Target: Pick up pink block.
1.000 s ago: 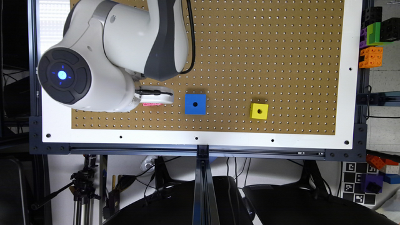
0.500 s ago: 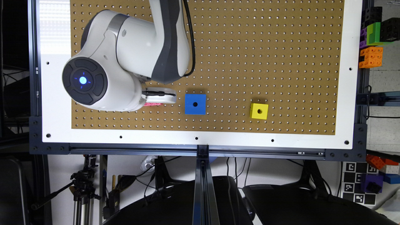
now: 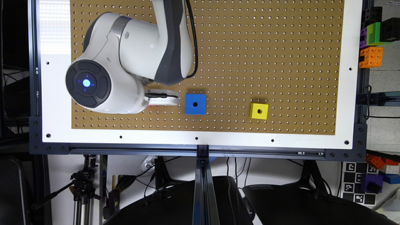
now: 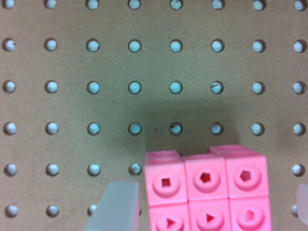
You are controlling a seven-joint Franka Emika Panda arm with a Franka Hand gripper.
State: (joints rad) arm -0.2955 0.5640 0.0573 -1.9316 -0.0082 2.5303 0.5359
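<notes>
The pincer is standing released, its two pale translucent fingers flanking the pink block on either side with gaps showing, so nothing is being gripped yet. The block is lying directly between the fingers on the pegboard; the wrist view is showing three studs across the span between the fingers, and I cannot tell how far the block runs the other way, so its long axis is staying unsettled. One finger is sitting just beside the block's side, the other well off near the picture's edge, so the block is looking off-centre in the opening. My judgement: the coming move is calling for a clench across the block, perhaps after a small sideways correction.

In the exterior view the arm's white end is hanging over the table, with a sliver of pink peeking beneath it. The blue cube is sitting just to the exterior view's right of it, the yellow cube further along. Coloured bricks are crowding a shelf beyond the table's edge.
</notes>
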